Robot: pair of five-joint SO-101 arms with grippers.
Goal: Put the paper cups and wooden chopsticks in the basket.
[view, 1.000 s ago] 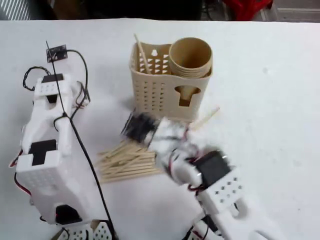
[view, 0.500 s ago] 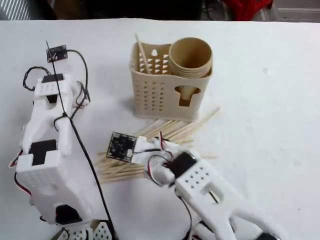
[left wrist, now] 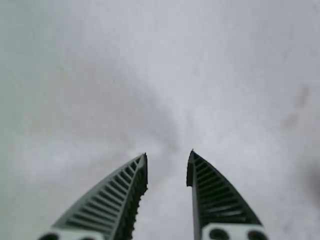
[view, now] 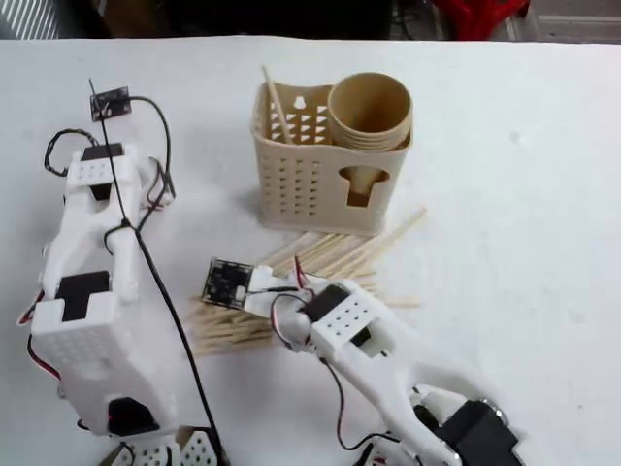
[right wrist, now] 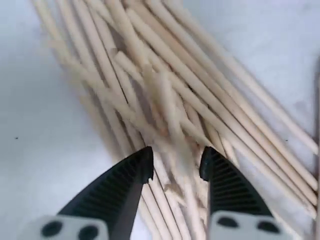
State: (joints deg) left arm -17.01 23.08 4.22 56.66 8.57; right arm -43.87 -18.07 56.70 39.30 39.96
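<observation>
A beige perforated basket (view: 301,184) stands at the back middle of the table. In it sit a stack of paper cups (view: 370,112) and one upright chopstick (view: 274,97). A loose pile of wooden chopsticks (view: 229,325) lies in front of it, fanning toward the basket's right corner (view: 374,245). The right arm (view: 354,330) leans over the pile. My right gripper (right wrist: 176,152) is open just above the chopsticks (right wrist: 165,95), with several of them running between its fingertips. My left gripper (left wrist: 167,155) is open over bare white table, holding nothing.
The left arm (view: 92,262) stands folded at the table's left side with black cables (view: 155,262) running along it, close to the pile's left end. White tabletop (view: 514,194) stretches to the right of the basket.
The right arm has swung from just in front of the basket toward the front and left, and now sits over the chopstick pile. The left arm has not moved.
</observation>
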